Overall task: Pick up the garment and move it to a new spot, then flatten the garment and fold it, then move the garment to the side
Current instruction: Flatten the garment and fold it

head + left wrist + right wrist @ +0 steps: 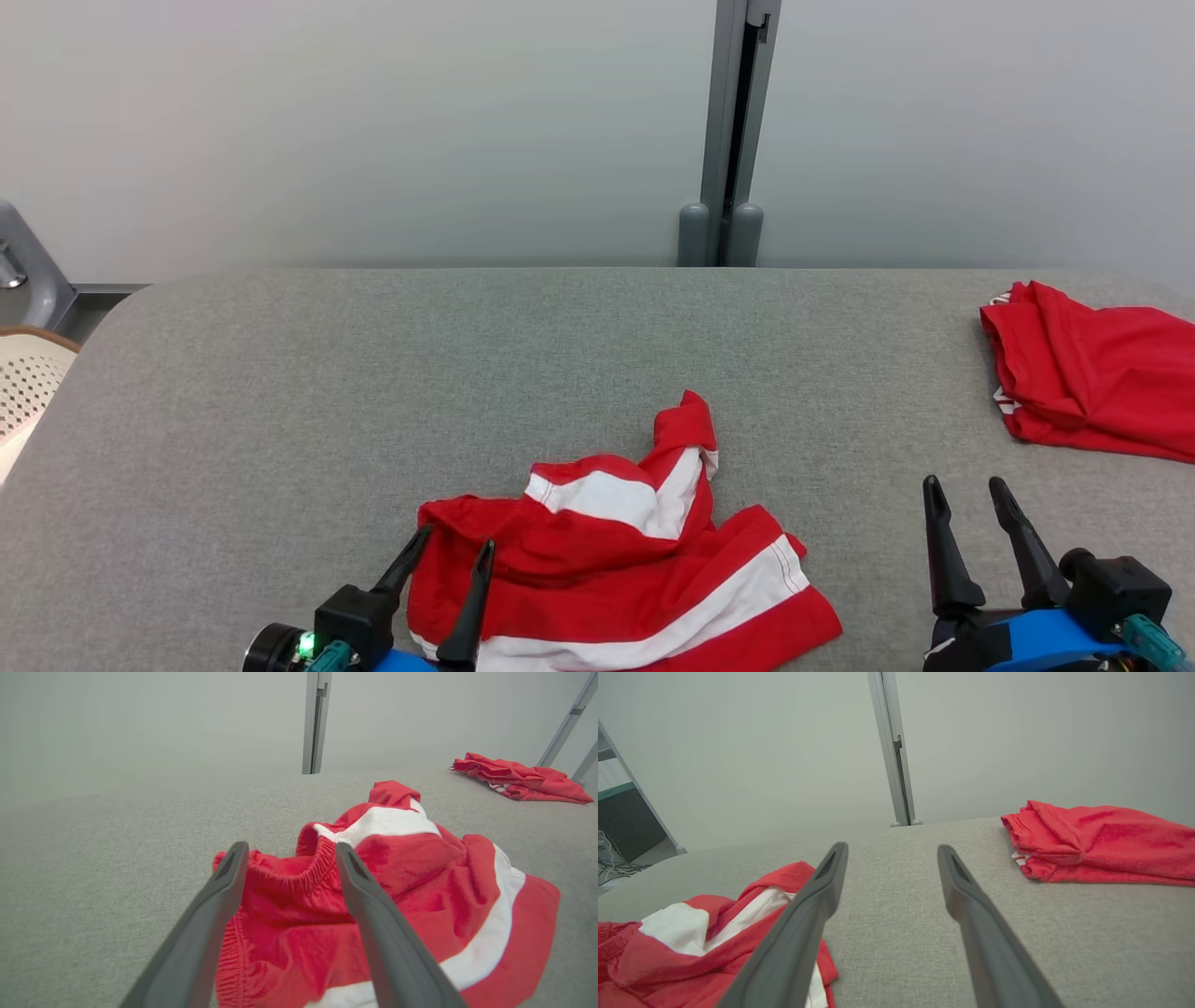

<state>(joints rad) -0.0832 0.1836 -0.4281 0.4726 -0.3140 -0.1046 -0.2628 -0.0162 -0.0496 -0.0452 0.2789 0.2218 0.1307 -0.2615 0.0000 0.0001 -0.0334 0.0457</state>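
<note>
Chair (28, 383): is standing well left of the garment, off the worktop and out of the work.
Worktop (373, 373): is carrying the garment on its grey cloth, with bare room lying all round it for spreading.
Left gripper (457, 537): is hanging over the garment's left end. Its fingers are standing spread on either side of the elastic waistband and pinching nothing, which suggests that this end is being left to lie.
Garment (607, 569): red with white stripes, is lying crumpled on the worktop. One red corner is poking up at its far side and folds are overlapping, so flattening is probably coming next.
Post (733, 140): is rising behind the garment, beyond the worktop's far edge.
Right gripper (963, 482): is hovering well right of the garment over bare cloth, with fingers spread and gripping nothing. It is likely waiting to take the right end.
Folded pile (1092, 383): is lying far right of the garment and well apart, apparently marking where finished pieces are going.
</note>
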